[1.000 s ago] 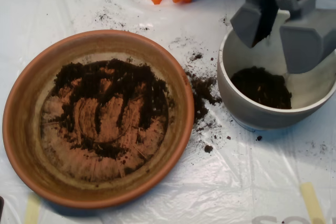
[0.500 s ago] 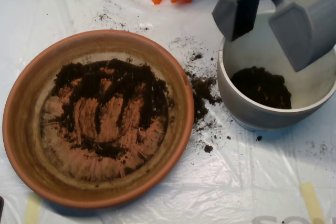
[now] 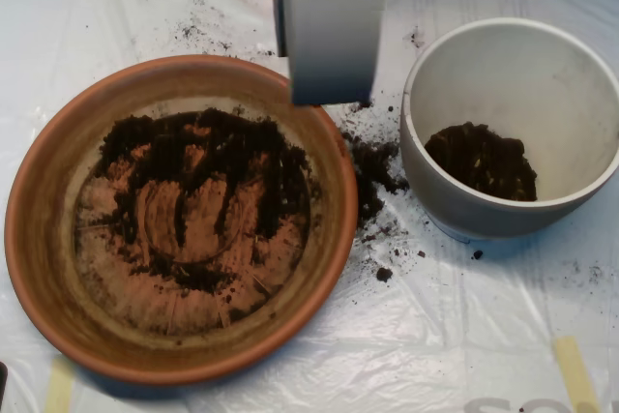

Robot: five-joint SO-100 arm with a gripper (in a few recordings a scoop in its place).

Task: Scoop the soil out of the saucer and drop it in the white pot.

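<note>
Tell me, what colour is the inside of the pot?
Cream-white inside the pot, seen in the overhead view.

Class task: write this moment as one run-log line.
tool: above saucer's upper-right rim | soil: thin layer in saucer, small pile in white pot, spill between them | phase: returning for next scoop

Grey scoop point(image 3: 332, 31) at top centre, blurred.

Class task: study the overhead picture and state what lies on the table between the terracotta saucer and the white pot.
In the overhead view, spilled soil lies on the plastic sheet between the saucer and the white pot, with stray crumbs scattered below it.
</note>
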